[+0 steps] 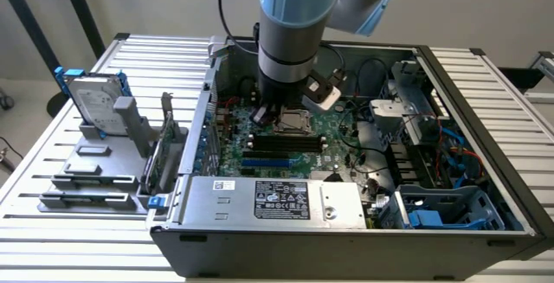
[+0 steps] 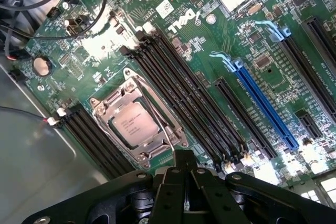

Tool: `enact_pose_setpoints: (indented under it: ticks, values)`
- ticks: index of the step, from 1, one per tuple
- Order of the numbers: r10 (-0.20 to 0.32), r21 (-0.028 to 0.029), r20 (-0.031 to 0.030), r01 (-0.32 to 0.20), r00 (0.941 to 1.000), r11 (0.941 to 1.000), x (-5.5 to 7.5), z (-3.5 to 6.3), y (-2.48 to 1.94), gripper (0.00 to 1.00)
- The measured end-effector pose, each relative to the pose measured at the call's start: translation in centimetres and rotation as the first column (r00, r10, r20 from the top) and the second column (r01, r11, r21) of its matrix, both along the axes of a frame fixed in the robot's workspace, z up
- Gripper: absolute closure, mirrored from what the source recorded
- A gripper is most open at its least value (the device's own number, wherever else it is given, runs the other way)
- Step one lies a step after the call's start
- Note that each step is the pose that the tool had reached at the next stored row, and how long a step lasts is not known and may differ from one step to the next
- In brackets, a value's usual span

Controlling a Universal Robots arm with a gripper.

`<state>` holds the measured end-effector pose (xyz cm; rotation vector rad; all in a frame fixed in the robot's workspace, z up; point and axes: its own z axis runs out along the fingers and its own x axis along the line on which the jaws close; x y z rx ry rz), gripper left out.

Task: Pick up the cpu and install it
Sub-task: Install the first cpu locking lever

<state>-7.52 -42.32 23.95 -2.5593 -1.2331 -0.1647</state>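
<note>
My tool is closed and empty just above the cpu, which already sits in its socket frame on the motherboard; pressing down off-centre could, I judge, bend the pins.

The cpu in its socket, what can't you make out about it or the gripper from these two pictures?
- Exterior view: the arm's wrist covers part of the cpu and its socket.
- Wrist view: the print on the cpu is too small to read.
- Wrist view: the gripper is shut and empty; its body runs off the picture's edge.
</note>
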Motion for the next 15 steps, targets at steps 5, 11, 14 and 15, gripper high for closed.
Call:
enact_pose_setpoints:
  ticks: [5,11,14,15]
  values:
    - [-0.001,-0.0009,-0.0051,0.001,1.0,1.0,0.0,-0.71,0.06,0.89]
    - [0.0,-0.0009,-0.0101,0.0,0.9999,1.0,-0.2,-1.19,0.12,0.89]
    - [-0.001,-0.001,-0.0102,0.001,0.9999,1.0,-0.3,-1.62,0.21,0.89]
    - [-0.001,-0.001,-0.0102,0.001,0.9999,1.0,-0.4,-1.78,0.24,0.89]
